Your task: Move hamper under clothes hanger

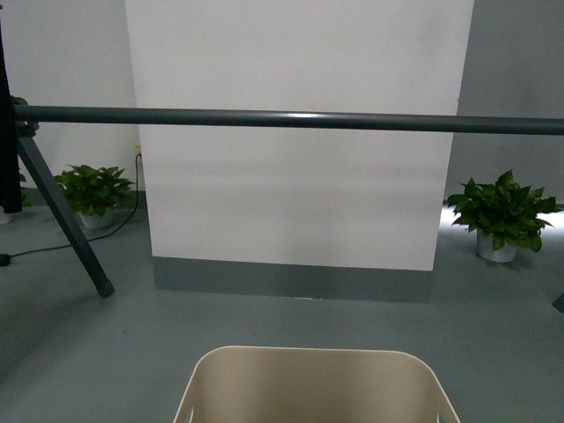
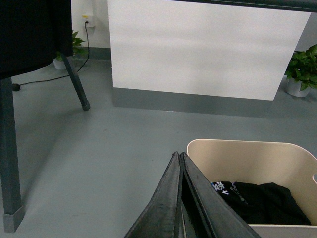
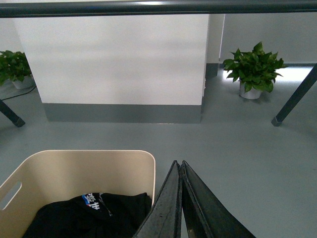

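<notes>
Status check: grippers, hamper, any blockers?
Left gripper and right gripper shut, empty. Beige plastic hamper short of dark grey metal rack bar. Floor ahead open.

White wall panel (image 1: 295, 132) with a dark grey base strip (image 1: 291, 280) stands upright on the grey floor (image 1: 106, 352) — grey walls behind it on both sides. Two potted green plants sit on the floor, one left of the panel (image 1: 92, 194), one right in a white pot (image 1: 502, 216). Black cable (image 1: 53, 247) trails across the floor past the left plant, up to a wall outlet (image 2: 85, 20) — black garment with white and blue print (image 3: 94, 210) lies crumpled.
</notes>
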Robot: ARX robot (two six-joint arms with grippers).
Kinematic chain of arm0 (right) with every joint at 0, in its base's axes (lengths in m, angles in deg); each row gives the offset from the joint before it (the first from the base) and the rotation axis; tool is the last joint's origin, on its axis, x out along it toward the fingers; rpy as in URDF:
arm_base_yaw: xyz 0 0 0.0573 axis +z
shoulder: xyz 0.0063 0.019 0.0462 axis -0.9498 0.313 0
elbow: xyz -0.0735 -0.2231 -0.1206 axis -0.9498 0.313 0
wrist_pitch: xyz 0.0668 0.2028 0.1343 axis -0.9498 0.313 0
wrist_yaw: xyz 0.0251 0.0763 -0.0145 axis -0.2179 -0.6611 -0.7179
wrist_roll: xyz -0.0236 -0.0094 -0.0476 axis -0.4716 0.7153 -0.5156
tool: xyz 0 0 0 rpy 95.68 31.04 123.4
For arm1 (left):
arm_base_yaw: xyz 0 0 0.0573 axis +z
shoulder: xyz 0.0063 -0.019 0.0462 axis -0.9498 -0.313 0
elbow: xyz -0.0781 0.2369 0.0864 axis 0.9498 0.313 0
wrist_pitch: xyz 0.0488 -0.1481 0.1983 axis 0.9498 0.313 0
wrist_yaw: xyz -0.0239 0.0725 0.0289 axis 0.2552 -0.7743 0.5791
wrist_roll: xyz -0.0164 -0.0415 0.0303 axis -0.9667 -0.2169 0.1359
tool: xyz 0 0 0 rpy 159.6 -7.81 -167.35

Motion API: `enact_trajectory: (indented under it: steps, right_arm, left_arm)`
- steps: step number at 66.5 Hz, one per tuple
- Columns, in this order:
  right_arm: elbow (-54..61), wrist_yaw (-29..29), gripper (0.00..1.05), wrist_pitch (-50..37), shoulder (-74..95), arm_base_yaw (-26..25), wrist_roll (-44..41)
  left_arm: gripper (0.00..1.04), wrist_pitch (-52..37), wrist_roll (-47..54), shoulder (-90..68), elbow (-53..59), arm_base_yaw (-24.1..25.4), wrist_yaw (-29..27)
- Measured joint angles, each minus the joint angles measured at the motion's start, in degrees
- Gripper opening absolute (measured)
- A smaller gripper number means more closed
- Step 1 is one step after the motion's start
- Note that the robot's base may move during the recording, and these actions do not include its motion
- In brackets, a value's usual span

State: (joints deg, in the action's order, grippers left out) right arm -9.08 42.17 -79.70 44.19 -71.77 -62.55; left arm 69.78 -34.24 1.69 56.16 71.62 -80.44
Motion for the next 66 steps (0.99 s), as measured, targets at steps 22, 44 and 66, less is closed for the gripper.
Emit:
enact_trajectory:
  steps: [22, 44, 66]
  right_arm:
    - [0.0, 0.0, 0.02, 5.2, -5.2, 0.0, 0.0]
    - [0.0, 0.0, 0.02, 16.8, -16.7, 0.0, 0.0]
    - [0.0, 0.0, 0.02, 17.1, -16.8, 0.0, 0.0]
  left_arm:
    - [0.03, 5.3, 0.0, 5.3, 0.0, 0.0, 0.0]
    - [0.03, 17.2, 0.1, 17.0, 0.0, 0.0, 0.1]
    - [0.03, 17.4, 0.1, 17.1, 0.0, 0.0, 0.0]
